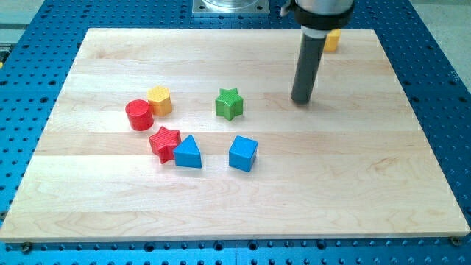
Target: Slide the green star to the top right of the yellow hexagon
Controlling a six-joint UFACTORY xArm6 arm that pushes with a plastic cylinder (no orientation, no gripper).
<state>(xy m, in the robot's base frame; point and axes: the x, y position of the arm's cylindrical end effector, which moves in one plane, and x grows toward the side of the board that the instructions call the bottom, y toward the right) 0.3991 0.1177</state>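
My tip (pixel 301 101) rests right of the ridged green star (pixel 229 104).

Green star (pixel 229 104): small, chunky block with ribbed sides, lying flat on the wooden board (pixel 353 184), star face up, one point aimed toward the view's bottom. It sits alone, touching nothing, a little toward the view's top of the board's middle.

Yellow hexagon (pixel 160 100): short, upright prism, flat face up, to the view's left of the green star, at nearly the same level and clearly apart from it. Its lower-left side is just beside, perhaps touching, a red cylinder (pixel 139 115); contact cannot be told.

Relative to the yellow hexagon, the green star lies straight toward the view's right.
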